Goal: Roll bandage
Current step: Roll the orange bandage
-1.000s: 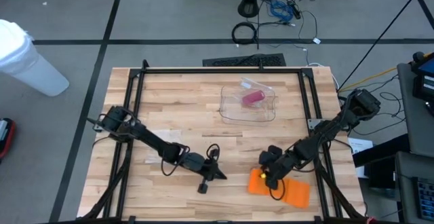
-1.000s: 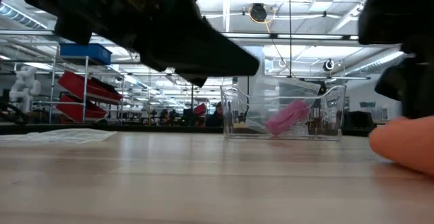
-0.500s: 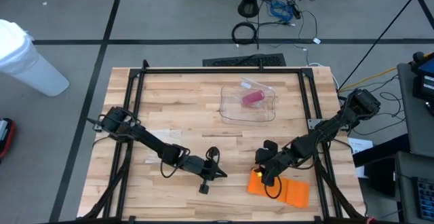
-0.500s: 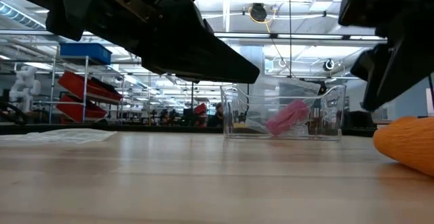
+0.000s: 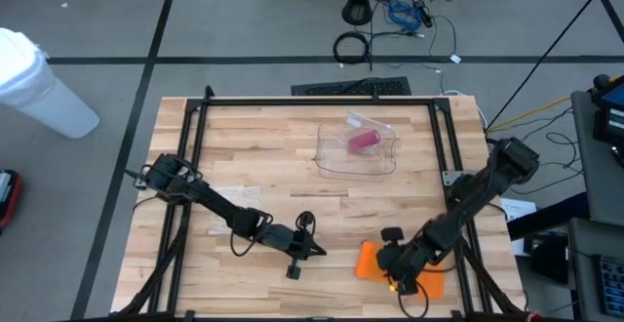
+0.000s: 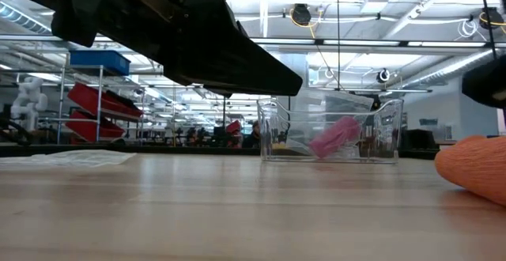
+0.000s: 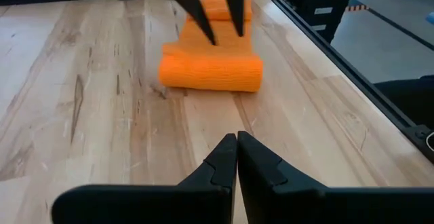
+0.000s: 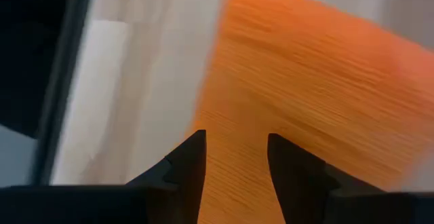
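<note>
Overhead, low and wrist views of a bandage-rolling trial. We place the orange bandage (image 5: 369,261) at about 5 o'clock on the counter (image 5: 263,146), close to its near edge. Its 9 o'clock end is wound into a short fat roll (image 7: 211,71); the rest lies as a flat tail (image 8: 319,88) running off toward 3 o'clock under the right arm. We judge the task partly done: a roll exists, but a stretch of tail is left to wind in.

The right gripper (image 5: 398,275) hangs over that flat tail, jaws apart and holding nothing; the weave shows through the gap between them in its wrist view. The left gripper (image 5: 314,251) lies near 6 o'clock, just short of the roll, jaws pressed together and empty, pointing at the roll's side.

For room, we note the near counter edge and the black frame rail (image 5: 466,254) at 3 o'clock both crowd the bandage. Open wood lies toward 9 and 12 o'clock. The clear box (image 5: 357,148) with a pink item (image 5: 365,140) sits well apart at about 1 o'clock.
</note>
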`<state>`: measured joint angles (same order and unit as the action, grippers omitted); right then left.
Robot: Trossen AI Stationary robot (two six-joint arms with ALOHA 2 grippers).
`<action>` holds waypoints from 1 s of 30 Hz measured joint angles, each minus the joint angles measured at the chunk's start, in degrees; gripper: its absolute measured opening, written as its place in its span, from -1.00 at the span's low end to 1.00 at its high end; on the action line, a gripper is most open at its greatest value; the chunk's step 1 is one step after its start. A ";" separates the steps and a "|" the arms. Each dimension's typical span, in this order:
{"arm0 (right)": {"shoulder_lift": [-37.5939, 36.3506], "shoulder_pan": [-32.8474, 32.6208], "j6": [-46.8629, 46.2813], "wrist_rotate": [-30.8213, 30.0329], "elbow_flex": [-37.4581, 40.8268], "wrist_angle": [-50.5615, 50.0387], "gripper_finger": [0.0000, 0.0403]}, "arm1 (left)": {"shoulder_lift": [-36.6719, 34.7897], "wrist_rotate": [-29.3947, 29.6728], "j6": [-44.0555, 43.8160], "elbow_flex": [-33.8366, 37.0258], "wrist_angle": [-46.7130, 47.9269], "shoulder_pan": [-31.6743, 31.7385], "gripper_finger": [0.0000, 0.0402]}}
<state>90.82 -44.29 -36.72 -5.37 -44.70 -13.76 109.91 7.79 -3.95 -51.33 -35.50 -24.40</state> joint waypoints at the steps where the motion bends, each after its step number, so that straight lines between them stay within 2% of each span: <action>1: 0.93 -0.25 0.41 0.73 0.01 2.13 -0.32 | 0.00 0.00 0.00 0.00 0.02 0.00 -0.91; 6: 5.96 -0.10 1.41 4.29 -0.01 10.30 -0.51 | 0.00 0.04 0.76 0.02 0.02 0.00 -0.91; 11: 8.91 2.07 4.77 4.10 -0.14 14.21 -0.68 | 0.00 0.04 1.77 0.02 -0.12 0.00 -0.91; 14: 9.88 3.91 8.24 2.02 -0.05 18.16 -0.74 | 0.00 0.04 1.71 0.02 -0.14 -0.05 -0.91; 17: 10.18 5.89 11.43 -1.06 0.04 22.51 -0.79 | 0.00 0.03 1.46 0.02 0.00 -0.09 -0.91; 25: 10.11 9.62 11.92 -1.09 0.01 23.76 -0.84 | 0.00 0.37 1.38 0.02 -0.06 -0.44 -0.91; 30: 10.11 9.79 10.14 -0.76 0.01 23.78 -0.84 | 3.01 6.06 6.89 -0.48 -6.80 -0.84 -0.91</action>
<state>100.92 -34.50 -26.57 -6.12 -44.69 10.02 112.92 13.85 2.94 -51.80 -42.30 -25.24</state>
